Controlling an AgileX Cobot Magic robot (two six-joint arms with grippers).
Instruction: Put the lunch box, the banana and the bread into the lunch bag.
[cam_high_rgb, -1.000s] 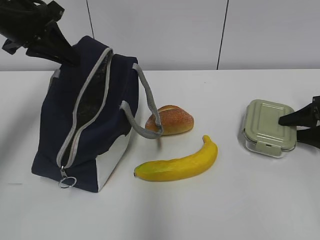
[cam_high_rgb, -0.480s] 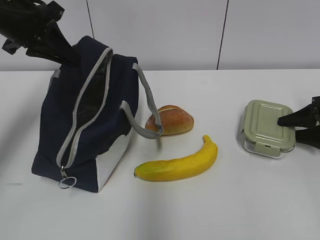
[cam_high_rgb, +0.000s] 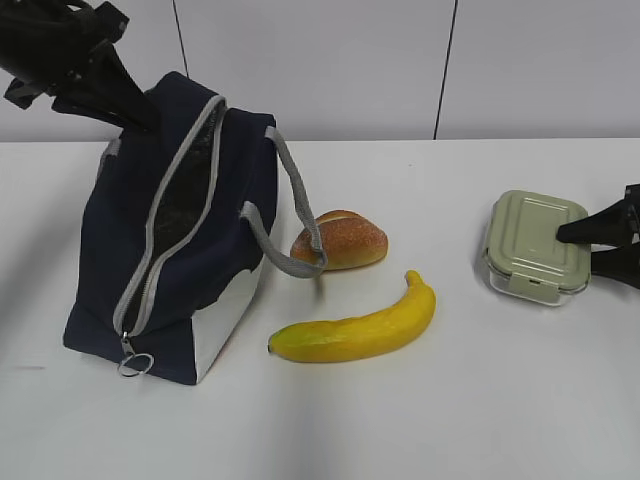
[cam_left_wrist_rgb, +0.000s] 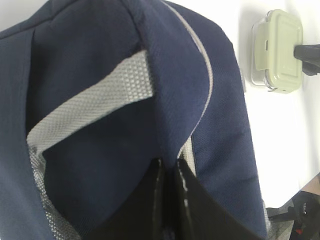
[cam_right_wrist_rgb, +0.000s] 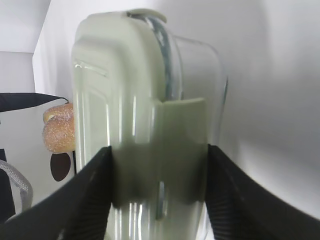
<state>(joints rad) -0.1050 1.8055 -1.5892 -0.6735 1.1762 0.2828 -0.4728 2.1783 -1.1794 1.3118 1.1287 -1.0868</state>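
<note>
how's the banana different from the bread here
The banana is long, curved and plain yellow; the bread is a short oval, golden-brown and glossy. The banana lies nearer the camera in open space; the bread sits behind it, partly covered by the lunch bag's grey handle. Both rest on the table, untouched by either gripper.

On the worktop (cam_high_rgb: 450, 420), the lunch bag (cam_high_rgb: 170, 250) stands at the left. The bread (cam_high_rgb: 340, 241) lies just right of it, the banana (cam_high_rgb: 355, 328) before the bread, and the lunch box (cam_high_rgb: 533, 246) far right.
</note>
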